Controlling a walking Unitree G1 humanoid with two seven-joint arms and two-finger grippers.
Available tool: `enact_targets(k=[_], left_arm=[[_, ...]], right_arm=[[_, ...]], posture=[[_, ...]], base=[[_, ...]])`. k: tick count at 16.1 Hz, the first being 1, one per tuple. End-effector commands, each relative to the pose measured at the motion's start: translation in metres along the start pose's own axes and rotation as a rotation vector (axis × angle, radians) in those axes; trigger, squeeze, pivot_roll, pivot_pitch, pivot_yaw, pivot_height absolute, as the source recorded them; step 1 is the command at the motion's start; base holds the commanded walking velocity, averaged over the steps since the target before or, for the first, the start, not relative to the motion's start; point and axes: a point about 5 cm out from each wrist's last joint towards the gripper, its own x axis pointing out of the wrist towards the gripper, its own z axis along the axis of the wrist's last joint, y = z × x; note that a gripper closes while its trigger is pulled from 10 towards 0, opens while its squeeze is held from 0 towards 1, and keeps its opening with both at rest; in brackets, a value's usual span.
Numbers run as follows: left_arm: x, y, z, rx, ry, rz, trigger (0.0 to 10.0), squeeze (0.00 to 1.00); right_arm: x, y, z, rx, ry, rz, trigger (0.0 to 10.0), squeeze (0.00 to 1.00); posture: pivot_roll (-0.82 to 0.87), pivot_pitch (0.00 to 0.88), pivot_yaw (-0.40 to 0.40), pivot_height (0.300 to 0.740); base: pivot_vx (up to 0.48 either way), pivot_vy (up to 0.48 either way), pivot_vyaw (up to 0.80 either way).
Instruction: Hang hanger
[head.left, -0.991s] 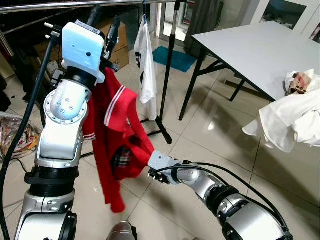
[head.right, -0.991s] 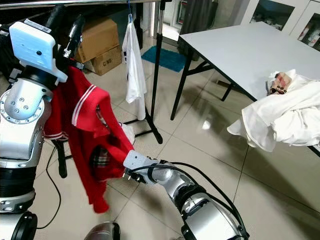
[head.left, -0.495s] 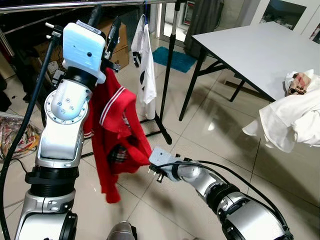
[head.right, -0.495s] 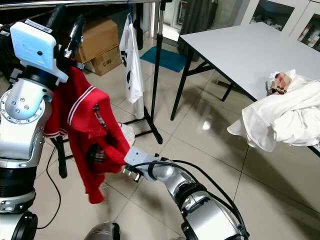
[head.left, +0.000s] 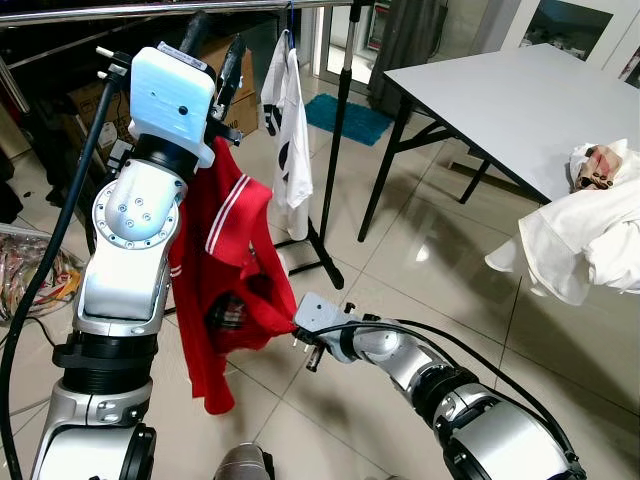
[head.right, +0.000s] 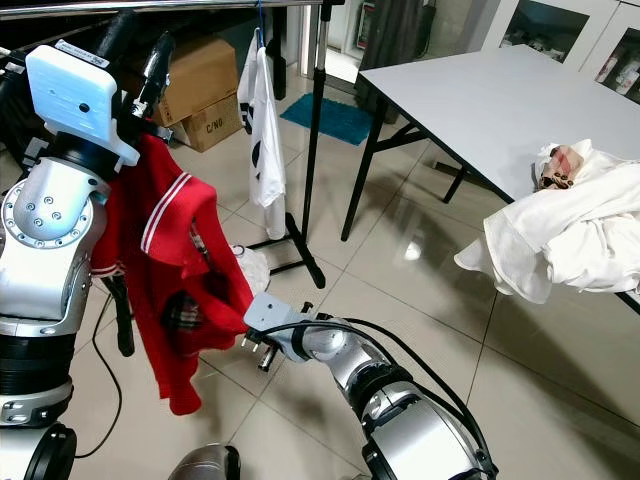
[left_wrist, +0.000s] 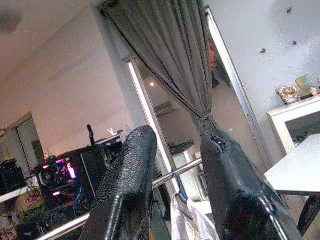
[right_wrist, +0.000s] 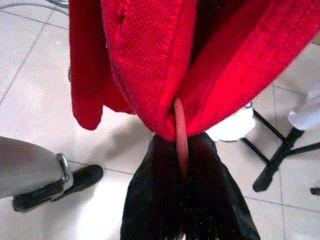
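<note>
Two black fingers of the right pincer (right_wrist: 182, 200) are pressed together on a thin red hanger (right_wrist: 181, 140) poking out from the bottom folds of a red garment (head.left: 225, 290). That pincer is held in mid-air, well above the tiled floor (head.left: 400, 250), at a fold in the garment's lower part. Up high, the left pincer (head.left: 215, 55) reaches toward the metal rail (head.left: 150, 10) of the clothes rack, its two fingers (left_wrist: 127, 190) spread apart with the rail showing between them; whether anything is caught in them, I cannot tell. The red garment, with white stripes at the collar, hangs from beside the left wrist down to the right pincer. On the rail beyond, a white shirt (head.left: 292, 130) hangs on a blue hook, next to the rack's black upright pole (head.left: 335, 150). Cardboard boxes (head.right: 200, 85) sit behind. Off to the right stands a grey table (head.left: 520, 100) with a heap of white cloth (head.left: 590, 240) draped over its near edge.
</note>
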Motion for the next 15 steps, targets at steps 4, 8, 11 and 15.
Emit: enact_targets(k=[4, 8, 11, 15], left_arm=[[0.003, -0.002, 0.006, 0.008, -0.032, -0.015, 10.0, 0.00], [-0.001, -0.005, 0.003, 0.004, -0.020, -0.012, 10.0, 0.00], [-0.002, -0.006, 0.001, 0.000, -0.016, -0.013, 10.0, 0.00], [-0.001, -0.007, 0.001, -0.003, -0.018, -0.020, 10.0, 0.00]], right_arm=[[-0.003, -0.008, 0.009, -0.011, -0.057, -0.006, 0.0, 0.00], [-0.013, -0.038, 0.022, -0.049, -0.087, -0.130, 0.0, 0.00], [-0.023, -0.058, 0.032, -0.131, -0.091, -0.195, 0.0, 0.00], [-0.029, -0.072, 0.046, -0.255, -0.105, -0.239, 0.0, 0.00]], posture=[[0.14, 0.012, -0.024, 0.740], [0.13, 0.013, -0.027, 0.740], [0.13, 0.009, -0.027, 0.740], [0.12, 0.004, -0.025, 0.740]], base=[[0.000, 0.000, 0.00], [0.000, 0.000, 0.00], [0.000, 0.000, 0.00], [0.000, 0.000, 0.00]])
